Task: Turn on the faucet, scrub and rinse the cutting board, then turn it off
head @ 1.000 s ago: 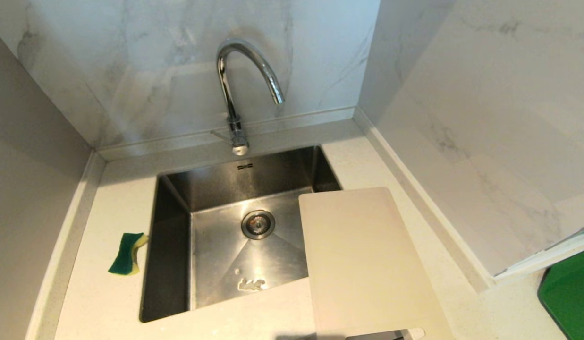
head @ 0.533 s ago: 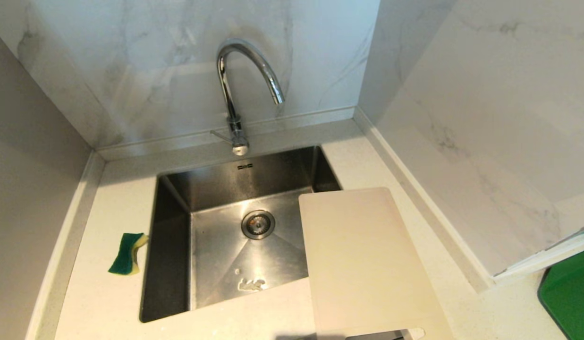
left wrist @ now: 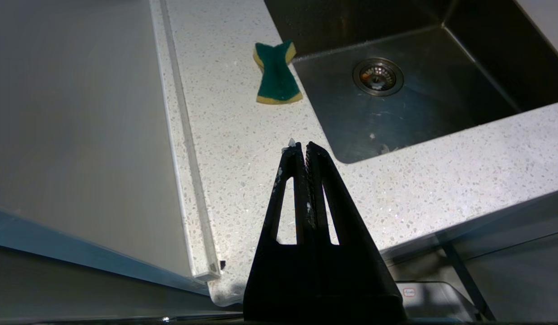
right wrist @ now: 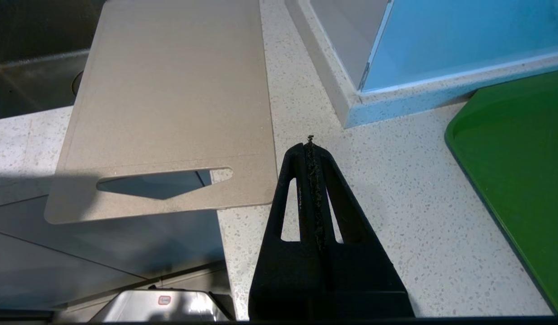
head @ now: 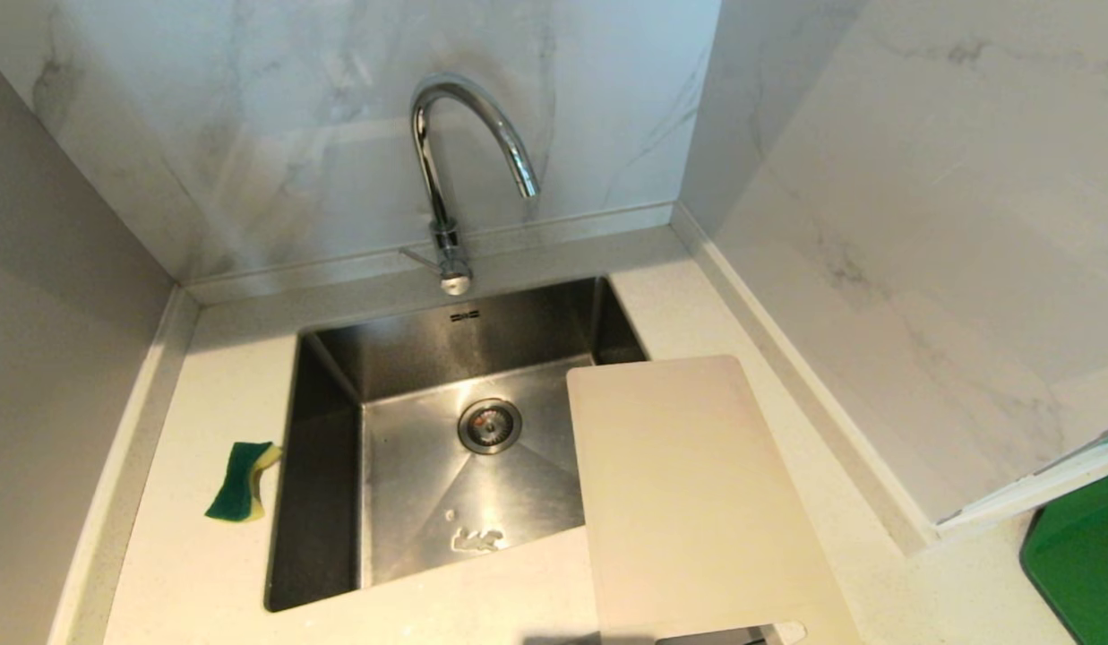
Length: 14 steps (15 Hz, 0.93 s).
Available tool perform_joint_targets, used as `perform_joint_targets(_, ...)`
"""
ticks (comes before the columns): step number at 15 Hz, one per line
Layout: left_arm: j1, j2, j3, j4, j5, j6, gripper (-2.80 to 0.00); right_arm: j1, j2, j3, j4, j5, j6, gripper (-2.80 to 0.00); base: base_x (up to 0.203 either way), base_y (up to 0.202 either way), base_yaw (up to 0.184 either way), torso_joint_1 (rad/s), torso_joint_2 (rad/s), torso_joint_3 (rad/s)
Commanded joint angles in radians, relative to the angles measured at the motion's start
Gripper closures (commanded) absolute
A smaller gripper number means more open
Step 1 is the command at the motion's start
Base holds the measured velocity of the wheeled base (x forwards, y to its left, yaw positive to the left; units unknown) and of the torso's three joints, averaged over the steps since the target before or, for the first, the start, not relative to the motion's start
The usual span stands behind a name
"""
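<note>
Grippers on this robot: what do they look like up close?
Both look alike. The left gripper and right gripper are matte black, each a tapering wedge with two long triangular cut-outs. The jaws have ridged inner faces flecked with crumbs and pale specks. No cables or markings show.

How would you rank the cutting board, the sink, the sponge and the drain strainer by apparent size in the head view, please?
1. sink, though the board hides a corner
2. cutting board, close behind
3. sponge
4. drain strainer, only slightly smaller
</note>
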Motion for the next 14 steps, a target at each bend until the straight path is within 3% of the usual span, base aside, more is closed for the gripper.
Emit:
perform_joint_targets(1,0.001,0.000,0.002,0.000,0.000,-0.004,0.00,0.000,0.001,0.003,-0.008,-0.001,0.004,0.00,0.000,0.000,0.000,0.000,0.00,0.000)
perform_joint_targets(14,0.001,0.000,0.002,0.000,0.000,0.000,0.00,0.000,0.002,0.003,-0.008,-0.003,0.006,0.00,0.000,0.000,0.000,0.000,0.00,0.000)
